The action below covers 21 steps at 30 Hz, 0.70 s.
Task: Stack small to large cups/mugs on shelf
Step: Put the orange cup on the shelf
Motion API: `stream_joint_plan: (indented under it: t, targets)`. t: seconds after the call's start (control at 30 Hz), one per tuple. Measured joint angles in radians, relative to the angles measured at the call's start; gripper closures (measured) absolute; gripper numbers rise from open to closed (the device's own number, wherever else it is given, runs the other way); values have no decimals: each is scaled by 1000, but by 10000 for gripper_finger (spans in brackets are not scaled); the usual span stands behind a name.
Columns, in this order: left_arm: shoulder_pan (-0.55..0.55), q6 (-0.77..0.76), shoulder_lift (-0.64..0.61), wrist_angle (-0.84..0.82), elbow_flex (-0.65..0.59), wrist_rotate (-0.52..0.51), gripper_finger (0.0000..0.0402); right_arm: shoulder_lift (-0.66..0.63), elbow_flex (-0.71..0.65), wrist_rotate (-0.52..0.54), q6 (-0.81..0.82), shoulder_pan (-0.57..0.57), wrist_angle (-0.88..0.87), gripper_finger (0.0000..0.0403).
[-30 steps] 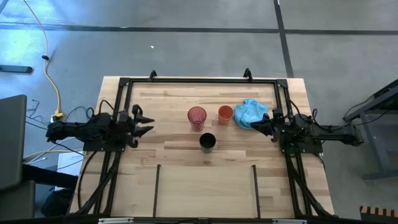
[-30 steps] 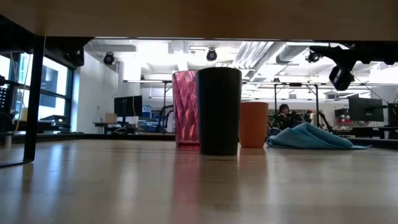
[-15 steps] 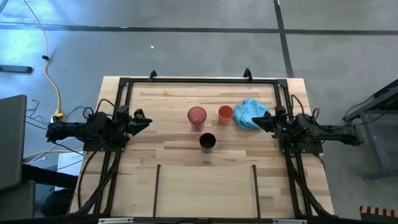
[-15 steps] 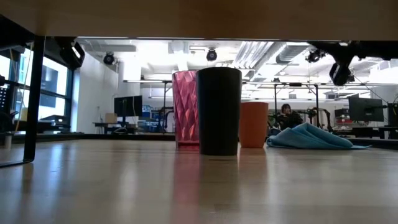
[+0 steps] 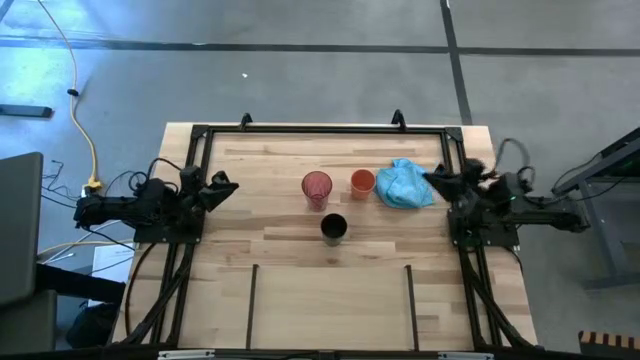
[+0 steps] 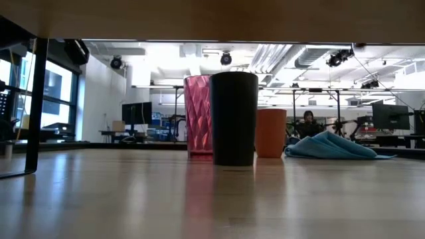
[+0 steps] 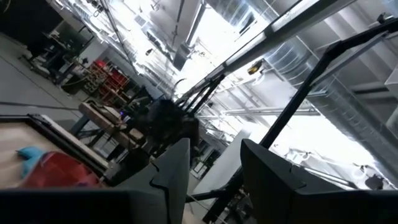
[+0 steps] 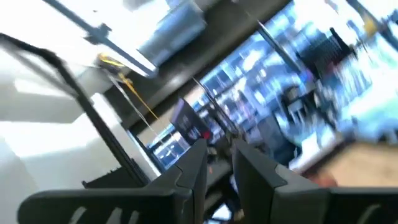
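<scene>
- The three cups are sitting together near the middle of the table (image 5: 280, 300), and neither arm is touching any of them.
- The red-pink cup (image 5: 317, 187) is standing upright toward the far side, and the small orange cup (image 5: 362, 182) is standing just beside it on the right-arm side.
- The black cup (image 5: 334, 229) is standing nearer the front, apart from the other two; in the low view the black cup (image 6: 234, 118) is covering part of the red-pink cup (image 6: 197, 117) behind it, with the orange cup (image 6: 271, 133) peeking out at its other side.
- A light blue cloth (image 5: 404, 183) is lying crumpled next to the orange cup, toward the right arm.
- The shelf, the plank strip at the front edge marked by two thin black bars (image 5: 251, 300), is carrying no cup.
- The left gripper (image 5: 222, 187) is hanging at the left edge of the table, well apart from the cups; the left wrist view is showing its fingers (image 7: 171, 171) spread with a clear gap and holding nothing.
- The right gripper (image 5: 437, 180) is sitting at the right edge, just beside the cloth; the right wrist view is showing its fingers (image 8: 193, 168) slightly parted, a narrow gap between them, nothing gripped.
</scene>
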Motion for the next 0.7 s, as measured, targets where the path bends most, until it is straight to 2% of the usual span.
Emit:
stream_joint_plan:
  t: [0.13,0.2,0.27,0.4,0.53,0.63,0.7]
  targets:
    - [0,-1,0,-2,0,0,268,122,189,-19,-206,0,-55,336]
    - [0,-8,0,-2,0,0,268,196,303,-39,-293,0,-180,336]
    - [0,-9,0,-2,0,11,268,284,429,-24,-337,0,-387,336]
    - [0,-24,0,-9,0,44,268,495,673,131,-348,0,-864,336]
    - [0,-35,1,-56,0,51,268,704,868,256,-315,-18,-1171,336]
    - [0,-35,1,-99,0,50,268,840,976,247,-287,-77,-1312,336]
    - [0,-37,1,-116,0,51,268,923,1020,173,-258,-132,-1373,336]
